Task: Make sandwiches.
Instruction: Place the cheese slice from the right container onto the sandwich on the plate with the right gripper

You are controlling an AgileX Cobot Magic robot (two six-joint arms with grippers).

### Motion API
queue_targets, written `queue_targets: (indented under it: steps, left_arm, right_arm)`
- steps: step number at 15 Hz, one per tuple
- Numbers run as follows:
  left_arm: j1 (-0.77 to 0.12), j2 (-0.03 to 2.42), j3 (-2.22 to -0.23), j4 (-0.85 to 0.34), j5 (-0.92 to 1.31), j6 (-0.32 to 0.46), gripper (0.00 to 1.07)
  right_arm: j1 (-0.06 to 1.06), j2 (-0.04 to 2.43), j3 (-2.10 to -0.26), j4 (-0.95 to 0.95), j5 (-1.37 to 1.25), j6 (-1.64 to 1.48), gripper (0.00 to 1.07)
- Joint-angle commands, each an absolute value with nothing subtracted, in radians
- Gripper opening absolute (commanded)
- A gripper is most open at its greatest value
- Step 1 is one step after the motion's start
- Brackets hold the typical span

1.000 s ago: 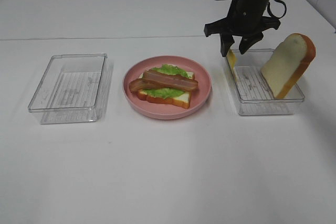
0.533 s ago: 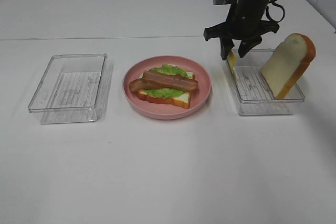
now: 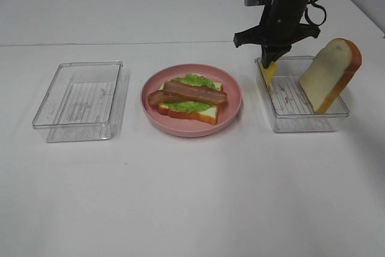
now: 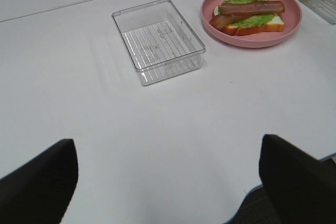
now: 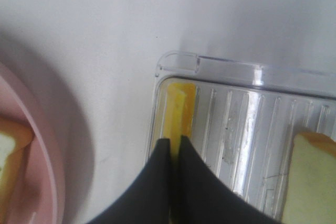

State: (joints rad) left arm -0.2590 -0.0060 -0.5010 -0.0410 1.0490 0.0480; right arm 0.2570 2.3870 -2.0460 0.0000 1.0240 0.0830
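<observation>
The partly built sandwich (image 3: 191,99) lies on the round pink plate (image 3: 236,108): a bread slice, green lettuce and brown bacon strips on top. A yellow cheese slice (image 3: 268,71) stands on edge at the near-plate wall of the right clear container (image 3: 301,121). My right gripper (image 3: 271,59) reaches down from above and is shut on the cheese slice (image 5: 181,106), its dark fingers (image 5: 157,182) pinched on the top edge. A second bread slice (image 3: 329,73) leans against that container's far wall. My left gripper (image 4: 167,145) is open over bare table, well short of the sandwich (image 4: 247,15).
An empty clear container (image 3: 78,97) sits left of the plate, also seen in the left wrist view as the ribbed box (image 4: 157,40). The table's front edge shows near the left gripper's finger (image 4: 296,177). White table surrounds everything.
The right gripper's fingers, spread over the cheese slice a second ago, have closed on its top edge. The left arm, plate and containers have not moved.
</observation>
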Motion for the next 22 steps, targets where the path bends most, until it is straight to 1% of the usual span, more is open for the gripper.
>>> queue_targets:
  steps: [1,4,5,6,9,10,12,18,20,22]
  left_arm:
    - [-0.255,-0.027,-0.5,-0.046,1.04,0.048,0.89]
    - [-0.255,-0.027,-0.5,-0.046,1.04,0.048,0.89]
    - [-0.255,-0.027,-0.5,-0.046,1.04,0.048,0.89]
    - [-0.255,-0.027,-0.5,-0.046,1.04,0.048,0.89]
    - [-0.255,-0.027,-0.5,-0.046,1.04,0.048,0.89]
    - [-0.255,-0.027,-0.5,-0.046,1.04,0.048,0.89]
    - [-0.255,-0.027,-0.5,-0.046,1.04,0.048,0.89]
    - [-0.255,-0.027,-0.5,-0.046,1.04,0.048,0.89]
    - [-0.255,-0.027,-0.5,-0.046,1.04,0.048,0.89]
    - [-0.255,-0.027,-0.5,-0.046,1.04,0.048,0.89]
  right_arm:
    - [0.256,2.388,-2.081,-0.008,1.073,0.092,0.0]
    - [0.256,2.347,-2.126,0.017,1.124,0.091,0.0]
    - [0.256,2.286,-2.126,0.095,1.127,0.065,0.0]
    - [0.256,2.286,-2.126,0.095,1.127,0.065,0.0]
    - [0.257,2.213,-2.126,0.279,1.144,-0.016,0.0]
    - [0.257,2.199,-2.126,0.424,1.168,-0.055,0.0]
    - [0.27,2.204,-2.125,0.539,1.197,-0.097,0.0]
    - [0.396,2.286,-2.125,0.63,1.178,-0.143,0.0]
    - [0.408,2.353,-2.125,0.704,1.153,-0.143,0.0]
    - [0.408,2.405,-2.125,0.73,1.117,-0.142,0.0]
